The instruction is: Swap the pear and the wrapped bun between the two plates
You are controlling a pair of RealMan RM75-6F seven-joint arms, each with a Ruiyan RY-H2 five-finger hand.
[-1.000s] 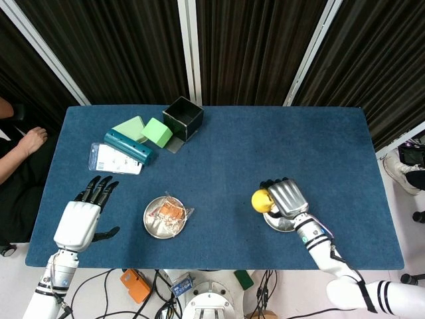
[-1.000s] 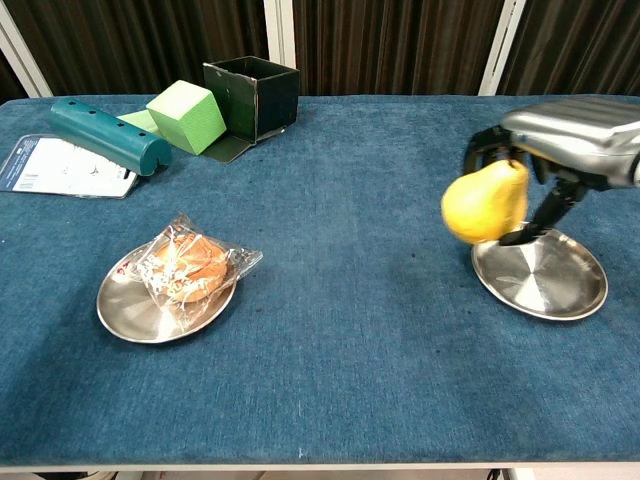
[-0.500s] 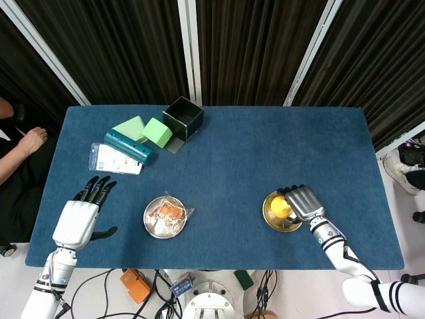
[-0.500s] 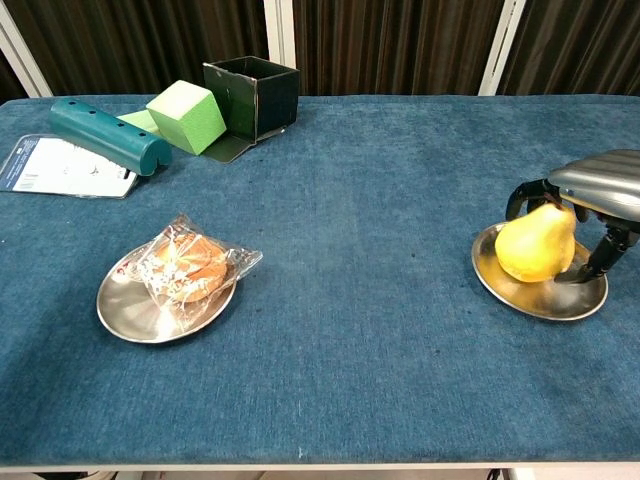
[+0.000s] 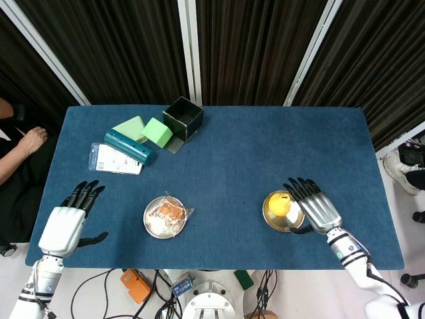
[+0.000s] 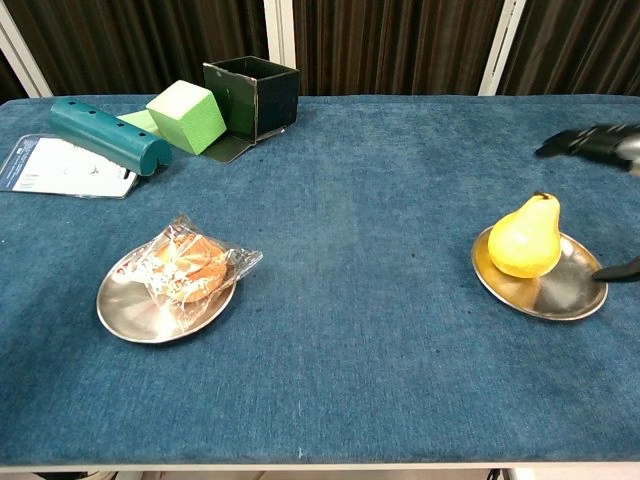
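The pear (image 6: 525, 238) is standing upright on the right plate (image 6: 560, 296), stem up, with nothing touching it. A second ago the right robot hand (image 5: 316, 207) was carrying the pear in the air over the left edge of this plate; half a second ago it was setting the pear down; now the robot hand is spreading its fingers and lying just beside the plate, holding nothing. This is indicating a completed release, and the pear is sitting on the plate it was just brought to, so the swap is judged advanced.

The wrapped bun (image 6: 193, 264) is lying on the left plate (image 6: 128, 309), its clear wrapper overhanging the rim. The left robot hand (image 5: 65, 222) is hovering near the table (image 5: 252, 153) edge, fingers spread and empty, pulled further back than a second ago.

Further off, a teal case (image 6: 108, 135), a green block (image 6: 186, 116) and a black box (image 6: 252, 95) are resting together. A white card (image 6: 62, 166) is carrying print, too small to read. No brand is legible.
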